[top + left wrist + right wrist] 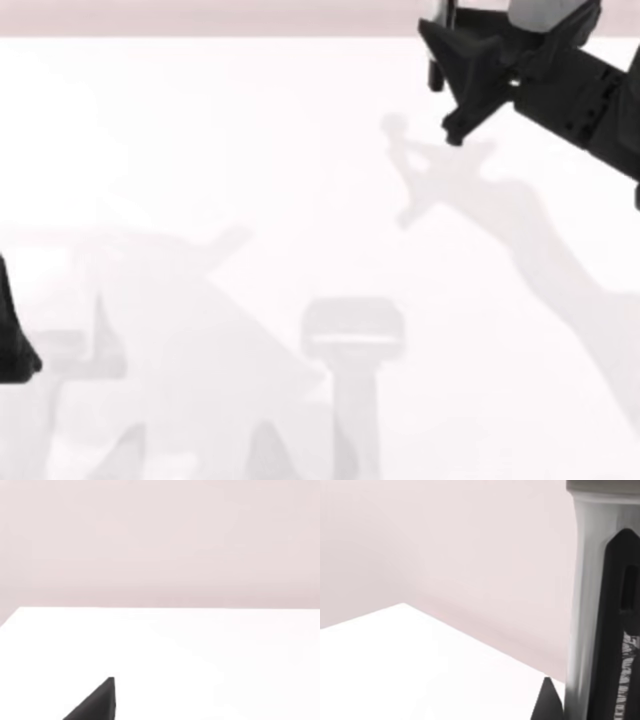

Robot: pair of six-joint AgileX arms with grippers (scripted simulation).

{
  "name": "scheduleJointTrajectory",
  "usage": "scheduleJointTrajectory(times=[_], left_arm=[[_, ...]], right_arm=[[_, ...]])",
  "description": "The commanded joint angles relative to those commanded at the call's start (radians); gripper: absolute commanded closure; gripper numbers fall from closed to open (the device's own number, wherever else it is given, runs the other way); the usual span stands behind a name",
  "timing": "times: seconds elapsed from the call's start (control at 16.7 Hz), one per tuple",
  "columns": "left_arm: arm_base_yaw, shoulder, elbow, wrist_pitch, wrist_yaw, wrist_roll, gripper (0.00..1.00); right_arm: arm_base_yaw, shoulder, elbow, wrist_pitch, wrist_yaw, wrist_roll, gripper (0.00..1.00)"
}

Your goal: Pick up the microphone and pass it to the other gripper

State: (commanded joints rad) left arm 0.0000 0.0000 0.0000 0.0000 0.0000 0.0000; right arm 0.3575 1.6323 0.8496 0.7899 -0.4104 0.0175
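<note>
Right gripper (462,75) at top view's upper right, raised over white table (250,150), fingers clamped on microphone (436,45). In top view only short dark piece of handle shows beside fingers at top edge, long axis near vertical in picture; head end cannot tell. Right wrist view: microphone body (590,610) fills side of frame, lengthwise, close to fingertip (546,702). Left gripper (15,340) parked at left edge; finger spread cannot tell.
</note>
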Motion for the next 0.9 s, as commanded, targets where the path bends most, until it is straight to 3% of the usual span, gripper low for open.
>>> scheduleJointTrajectory(times=[0.3,0.42,0.72,0.9], left_arm=[[0.000,0.000,0.000,0.000,0.000,0.000,0.00],[0.000,0.000,0.000,0.000,0.000,0.000,0.00],[0.000,0.000,0.000,0.000,0.000,0.000,0.00],[0.000,0.000,0.000,0.000,0.000,0.000,0.00]], right_arm=[[0.020,-0.003,0.003,-0.004,0.015,0.003,1.00],[0.064,-0.021,-0.004,-0.008,0.057,0.006,1.00],[0.219,-0.085,-0.028,-0.025,0.207,0.016,1.00],[0.266,-0.105,-0.034,-0.029,0.252,0.018,1.00]])
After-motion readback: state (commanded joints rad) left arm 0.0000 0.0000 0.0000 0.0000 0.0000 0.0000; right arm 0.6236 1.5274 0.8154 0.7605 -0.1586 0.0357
